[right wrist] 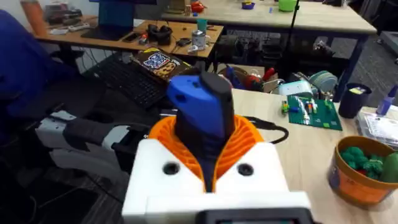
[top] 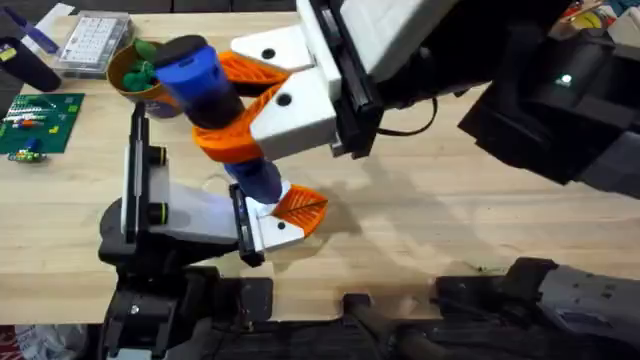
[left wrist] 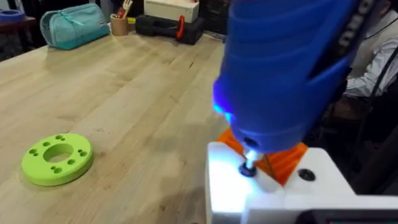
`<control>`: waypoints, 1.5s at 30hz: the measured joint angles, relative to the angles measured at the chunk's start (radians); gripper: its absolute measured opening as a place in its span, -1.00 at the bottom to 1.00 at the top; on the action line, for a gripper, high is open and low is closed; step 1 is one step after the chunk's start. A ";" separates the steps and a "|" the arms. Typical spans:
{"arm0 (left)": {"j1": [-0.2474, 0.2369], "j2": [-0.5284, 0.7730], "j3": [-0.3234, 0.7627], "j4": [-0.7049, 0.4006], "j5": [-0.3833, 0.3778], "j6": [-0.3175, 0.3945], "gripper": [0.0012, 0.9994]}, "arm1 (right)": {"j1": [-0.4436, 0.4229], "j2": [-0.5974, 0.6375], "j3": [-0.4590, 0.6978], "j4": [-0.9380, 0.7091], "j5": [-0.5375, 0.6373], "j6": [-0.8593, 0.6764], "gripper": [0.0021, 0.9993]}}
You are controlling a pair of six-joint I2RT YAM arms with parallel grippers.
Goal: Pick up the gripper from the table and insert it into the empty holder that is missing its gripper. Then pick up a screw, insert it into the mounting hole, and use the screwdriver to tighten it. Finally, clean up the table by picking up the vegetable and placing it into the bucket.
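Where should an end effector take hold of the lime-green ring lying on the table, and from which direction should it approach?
Probably from straight above, pinching the band of the ring: one finger down the central hole, the other outside the rim. It lies flat on the table, so its low outer wall offers little to a sideways approach, while the wide hole faces up.
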 joint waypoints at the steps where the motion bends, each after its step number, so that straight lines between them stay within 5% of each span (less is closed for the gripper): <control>1: 0.000 0.000 0.000 0.000 0.000 0.000 -0.99 | 0.000 0.000 0.000 0.000 0.000 0.000 -0.90; 26: 0.000 0.000 0.000 0.000 0.000 0.000 -0.99 | -0.001 0.000 -0.021 0.023 0.001 0.001 -0.90; 34: 0.000 0.000 0.000 0.000 0.000 0.000 -0.99 | 0.004 0.000 -0.043 0.241 -0.002 0.079 -0.90; 45: 0.000 0.000 0.000 0.000 0.000 0.000 -0.99 | -0.013 -0.001 0.099 0.225 -0.025 0.120 -0.90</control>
